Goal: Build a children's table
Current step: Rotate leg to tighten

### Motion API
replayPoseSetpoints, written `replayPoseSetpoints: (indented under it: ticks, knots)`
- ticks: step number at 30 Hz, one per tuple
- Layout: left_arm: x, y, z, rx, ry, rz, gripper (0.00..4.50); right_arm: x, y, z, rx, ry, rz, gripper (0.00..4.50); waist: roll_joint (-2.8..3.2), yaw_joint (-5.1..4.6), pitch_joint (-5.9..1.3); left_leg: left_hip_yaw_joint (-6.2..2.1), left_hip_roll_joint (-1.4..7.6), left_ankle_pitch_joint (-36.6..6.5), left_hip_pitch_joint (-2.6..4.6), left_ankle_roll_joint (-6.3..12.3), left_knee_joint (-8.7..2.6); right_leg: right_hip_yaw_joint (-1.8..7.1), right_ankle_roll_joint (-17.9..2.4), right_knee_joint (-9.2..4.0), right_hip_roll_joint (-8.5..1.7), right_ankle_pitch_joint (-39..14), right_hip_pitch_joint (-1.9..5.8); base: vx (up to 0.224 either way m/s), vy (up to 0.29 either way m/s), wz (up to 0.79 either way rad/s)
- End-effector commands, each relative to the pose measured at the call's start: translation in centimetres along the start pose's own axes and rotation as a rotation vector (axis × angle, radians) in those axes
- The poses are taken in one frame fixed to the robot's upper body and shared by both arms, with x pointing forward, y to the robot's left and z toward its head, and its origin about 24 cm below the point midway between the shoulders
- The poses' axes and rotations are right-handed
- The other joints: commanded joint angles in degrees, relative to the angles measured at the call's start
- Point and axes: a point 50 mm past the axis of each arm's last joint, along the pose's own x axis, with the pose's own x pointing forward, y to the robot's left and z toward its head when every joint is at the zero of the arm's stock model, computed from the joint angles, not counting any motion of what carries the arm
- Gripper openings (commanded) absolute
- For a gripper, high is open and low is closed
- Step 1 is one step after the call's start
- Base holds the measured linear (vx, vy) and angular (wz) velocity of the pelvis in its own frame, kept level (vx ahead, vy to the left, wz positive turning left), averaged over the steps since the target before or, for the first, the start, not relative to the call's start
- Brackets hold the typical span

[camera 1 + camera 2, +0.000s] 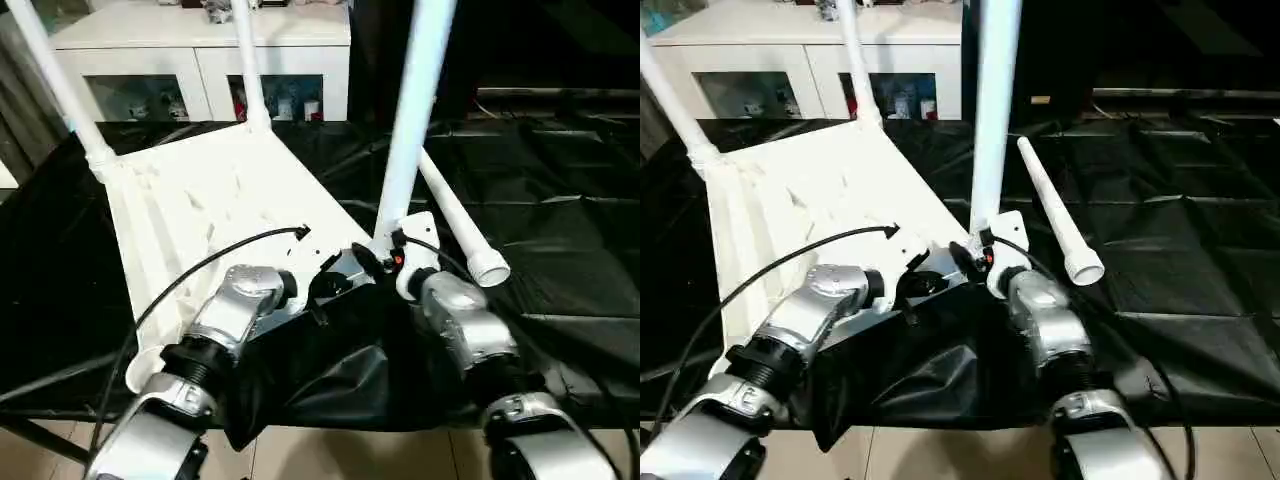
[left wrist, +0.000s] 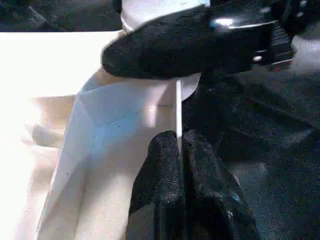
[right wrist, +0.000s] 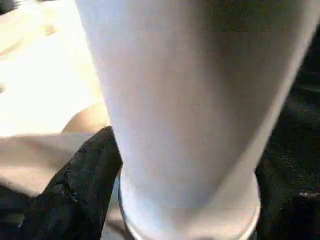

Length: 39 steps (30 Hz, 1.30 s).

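The top's thin rim (image 2: 178, 107) is pinched by the left tool (image 2: 180, 150). The third leg (image 1: 412, 110) is straddled by the right tool (image 1: 395, 262), grip undecidable; if loosely seated, it could topple.

Smooth white plastic table top (image 1: 215, 205), glossy black sheet (image 1: 560, 220), silver metal forearms (image 1: 465, 330)
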Motion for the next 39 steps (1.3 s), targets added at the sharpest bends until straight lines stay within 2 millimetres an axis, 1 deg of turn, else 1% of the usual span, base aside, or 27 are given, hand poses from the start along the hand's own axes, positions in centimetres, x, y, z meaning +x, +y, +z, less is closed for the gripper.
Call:
replayPoseSetpoints:
  ticks: [1,3,4,5,8,9,10,12,13,16,18,19,21,22,23,25,26,27,29,30,31,33,35,36,37,38,39]
  knots:
    - [0.0,-1.7,1.5,0.083,-0.108,-0.181,0.0,-0.1,2.0,-1.2,-0.035,0.072,0.214,3.66,-1.4,0.18,-3.64,0.1,0.86,-9.97,-0.17,5.07,-3.7,2.36,-10.66,-4.55,-2.81,-15.38,3.06,0.0,0.0,0.0]
    - [-0.9,-2.0,1.1,0.103,-0.089,-0.257,0.0,-1.0,1.6,-1.3,-0.075,0.09,0.281,3.66,-1.22,0.37,-3.66,0.07,1.03,-9.52,-0.22,5.59,-3.67,2.43,-10.94,-4.29,-2.87,-14.79,3.07,0.0,0.0,0.0]
    - [-1.1,-2.0,0.9,0.106,-0.08,-0.273,0.0,-1.2,1.5,-1.3,-0.076,0.09,0.293,3.66,-1.09,0.41,-3.68,0.06,1.12,-8.87,-0.1,5.64,-3.7,2.47,-11.58,-4.19,-2.86,-13.87,2.98,0.0,0.0,0.0]
    - [-1.6,-2.0,0.7,0.105,-0.069,-0.305,0.0,-1.7,1.3,-1.1,-0.093,0.087,0.33,3.66,-1.18,0.68,-3.81,0.19,1.22,-8.51,0.2,5.69,-3.57,2.54,-12.22,-4.03,-2.82,-12.43,2.9,0.0,0.0,0.0]
    - [-3.1,-2.1,0.0,0.106,-0.038,-0.398,0.0,-3.3,0.8,-0.5,-0.133,0.074,0.437,3.66,-0.99,0.83,-3.82,0.12,1.38,-6.8,-0.08,6.41,-3.52,2.46,-13.49,-3.17,-2.58,-7.76,3.01,0.0,0.0,0.0]
    - [-3.2,-2.1,0.0,0.107,-0.034,-0.408,0.0,-3.4,0.7,-0.4,-0.137,0.069,0.444,3.66,-1.07,0.85,-3.9,0.04,1.38,-6.5,-0.18,6.48,-3.48,2.45,-13.7,-3.0,-2.61,-6.99,3.17,0.0,0.0,0.0]
    - [-3.5,-2.0,-0.1,0.109,-0.024,-0.42,0.0,-3.6,0.5,-0.3,-0.128,0.065,0.456,3.66,-1.23,0.86,-3.94,0.22,1.34,-6.52,0.0,6.64,-3.42,2.51,-14.48,-2.87,-2.57,-6.0,3.02,0.0,0.0,0.0]
    - [-3.9,-2.0,0.0,0.11,-0.016,-0.437,0.0,-4.0,0.3,-0.2,-0.113,0.066,0.483,3.66,-1.17,0.9,-3.84,0.28,1.33,-7.27,0.13,6.64,-3.42,2.55,-14.9,-3.05,-2.59,-6.33,2.92,0.0,0.0,0.0]
    - [-4.2,-1.9,0.1,0.108,-0.012,-0.448,0.0,-4.3,0.3,-0.2,-0.102,0.072,0.511,3.66,-1.45,1.04,-3.78,0.35,1.35,-7.78,0.22,6.42,-3.45,2.59,-14.98,-3.04,-2.63,-7.02,2.96,0.0,0.0,0.0]
    - [-4.4,-1.6,0.2,0.107,-0.013,-0.438,0.0,-4.4,0.5,-0.3,-0.093,0.089,0.548,3.33,-1.45,1.37,-3.56,0.38,1.37,-8.65,0.27,5.75,-3.57,2.64,-14.23,-3.34,-2.68,-9.57,2.84,0.0,0.0,0.0]
    - [-4.4,-1.5,0.3,0.104,-0.018,-0.43,0.0,-4.3,0.7,-0.3,-0.082,0.089,0.557,3.22,-1.51,1.49,-3.61,0.35,1.38,-8.81,0.29,5.2,-3.58,2.68,-13.83,-3.4,-2.79,-10.36,2.85,0.0,0.0,0.0]
    - [-4.4,-1.4,0.3,0.102,-0.023,-0.418,0.0,-4.2,0.8,-0.4,-0.081,0.089,0.559,3.09,-1.71,1.51,-3.58,0.34,1.33,-8.67,0.21,4.99,-3.6,2.68,-13.52,-3.46,-2.8,-10.75,2.91,0.0,0.0,0.0]
    - [-4.2,-1.3,0.4,0.096,-0.03,-0.394,0.0,-4.0,1.2,-0.5,-0.076,0.091,0.564,2.94,-1.65,1.56,-3.61,0.3,1.31,-8.18,0.23,4.77,-3.61,2.68,-13.3,-3.39,-2.76,-10.7,2.89,0.0,0.0,0.0]
    - [-4.0,-1.2,0.4,0.095,-0.027,-0.375,0.0,-3.7,1.2,-0.8,-0.079,0.103,0.53,2.94,-2.08,1.56,-3.6,0.31,1.29,-7.89,0.12,4.76,-3.62,2.69,-13.17,-3.39,-2.82,-10.67,2.95,0.0,0.0,0.0]
    - [-3.8,-1.2,0.4,0.086,-0.018,-0.352,0.0,-3.3,1.1,-1.1,-0.08,0.113,0.476,2.86,-1.84,1.52,-3.6,0.29,1.3,-7.7,0.18,4.41,-3.63,2.73,-13.1,-3.35,-2.88,-10.89,2.77,0.0,0.0,0.0]
    - [-3.5,-1.1,0.4,0.075,-0.014,-0.315,0.0,-2.8,0.6,-1.5,-0.076,0.125,0.384,2.76,-1.84,1.3,-3.53,0.23,1.2,-8.22,0.17,3.63,-3.72,2.7,-12.76,-3.55,-2.9,-11.99,2.84,0.0,0.0,0.0]
    - [-3.3,-0.9,0.4,0.069,-0.019,-0.288,0.0,-2.5,0.3,-1.6,-0.07,0.13,0.32,2.76,-2.09,1.16,-3.54,0.24,1.2,-8.38,0.19,3.36,-3.76,2.71,-12.63,-3.61,-2.91,-12.27,2.79,0.0,0.0,0.0]
    - [-3.0,-0.8,0.5,0.057,-0.026,-0.253,0.0,-2.2,-0.1,-1.7,-0.067,0.135,0.247,2.75,-2.2,0.54,-3.23,0.1,1.02,-10.25,0.0,2.19,-4.07,2.57,-11.71,-3.9,-2.81,-15.62,2.88,0.0,0.0,0.0]
    - [-2.3,-0.3,0.8,0.027,-0.031,-0.161,0.0,-1.5,-0.8,-1.9,-0.044,0.141,0.082,2.74,-2.34,0.06,-3.26,0.04,0.96,-12.27,0.31,1.08,-4.06,2.59,-10.45,-4.43,-2.93,-19.33,2.75,0.0,0.0,0.0]
    - [-2.1,-0.1,0.9,0.018,-0.031,-0.131,0.0,-1.3,-1.0,-2.0,-0.029,0.144,0.032,2.74,-2.35,-0.22,-3.25,0.02,0.9,-12.41,0.39,0.9,-4.03,2.64,-10.33,-4.5,-2.9,-19.66,2.59,0.0,0.0,0.0]
    - [-1.5,0.2,1.2,-0.011,-0.038,-0.062,0.0,-1.1,-1.3,-2.1,0.015,0.14,-0.046,2.74,-2.41,-0.35,-3.31,0.0,0.88,-12.29,0.27,0.89,-4.01,2.65,-10.29,-4.43,-2.86,-19.37,2.72,0.0,0.0,0.0]
    - [-0.4,0.6,1.8,-0.064,-0.056,0.046,0.0,-0.6,-1.5,-2.4,0.103,0.136,-0.166,2.74,-2.54,-0.42,-3.26,0.29,0.73,-11.72,0.42,1.32,-3.82,2.78,-10.24,-4.7,-2.7,-19.01,2.38,0.0,0.0,0.0]
    - [0.6,0.5,2.5,-0.09,-0.081,0.099,0.0,-0.2,-1.3,-2.6,0.118,0.146,-0.227,2.74,-2.58,-0.24,-3.4,0.21,0.7,-11.23,0.46,1.24,-3.78,2.66,-10.09,-4.69,-2.72,-19.04,2.56,0.0,0.0,0.0]
    - [1.1,0.2,2.8,-0.092,-0.09,0.094,0.0,-0.1,-1.2,-2.6,0.11,0.147,-0.235,2.74,-2.38,0.0,-3.58,0.27,0.7,-10.25,0.39,1.93,-3.66,2.69,-10.59,-4.57,-2.74,-16.77,2.6,0.0,0.0,0.0]
    - [1.5,-0.1,3.2,-0.089,-0.101,0.082,0.0,0.1,-1.0,-2.5,0.125,0.132,-0.229,3.09,-2.49,-0.05,-3.59,0.28,0.66,-9.91,0.13,2.34,-3.64,2.65,-10.68,-4.45,-2.73,-15.99,2.73,0.0,0.0,0.0]
    - [1.8,-0.4,3.4,-0.088,-0.108,0.071,0.0,0.3,-0.8,-2.4,0.144,0.116,-0.22,3.3,-2.53,0.1,-3.63,0.25,0.67,-9.57,0.08,2.64,-3.63,2.61,-10.68,-4.41,-2.73,-15.42,2.81,0.0,0.0,0.0]
    - [2.0,-0.5,3.5,-0.088,-0.112,0.066,0.0,0.4,-0.7,-2.3,0.157,0.105,-0.217,3.44,-2.46,0.24,-3.79,0.22,0.72,-8.28,-0.1,3.62,-3.55,2.57,-11.14,-4.07,-2.71,-13.03,2.94,0.0,0.0,0.0]
